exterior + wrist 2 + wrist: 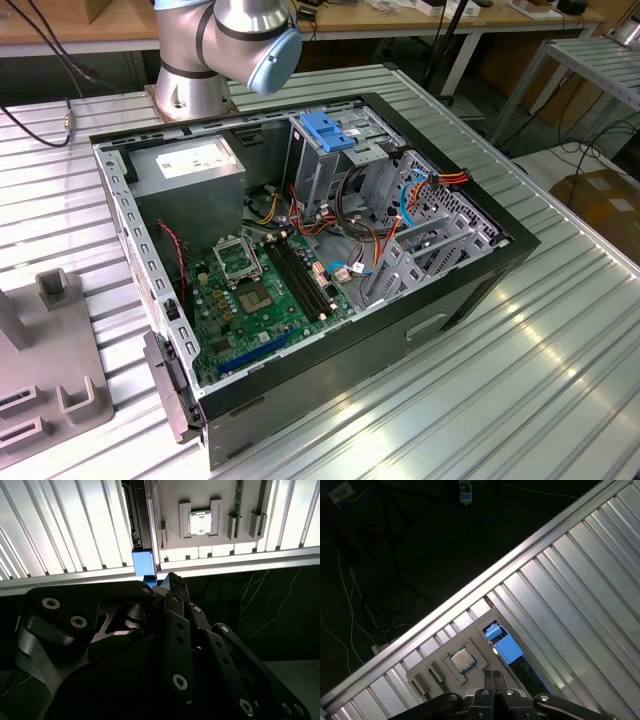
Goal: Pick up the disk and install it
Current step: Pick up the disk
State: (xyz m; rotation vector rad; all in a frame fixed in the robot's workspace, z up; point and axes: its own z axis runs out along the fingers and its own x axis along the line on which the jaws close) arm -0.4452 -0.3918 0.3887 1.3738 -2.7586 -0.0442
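The disk (506, 645) stands on edge at the side of a grey fixture plate (427, 672), showing its light-blue rail end and a dark narrow edge. In the second wrist view the disk (143, 562) lies just beyond my fingertips, its blue end at the table's rim. My gripper (494, 676) hangs above the disk and apart from it, its black fingers (172, 597) pressed together with nothing between them. The open computer case (470, 290) lies on its side on the ribbed metal table, with an upright drive cage (325, 135) topped in blue plastic.
A processor chip (461, 658) sits in a holder on the fixture plate (60, 390), at the exterior view's left of the case. Inside the case are the grey power supply (190, 165), the motherboard (260, 295) and loose cables (360, 230). The arm's base (200, 60) stands behind it.
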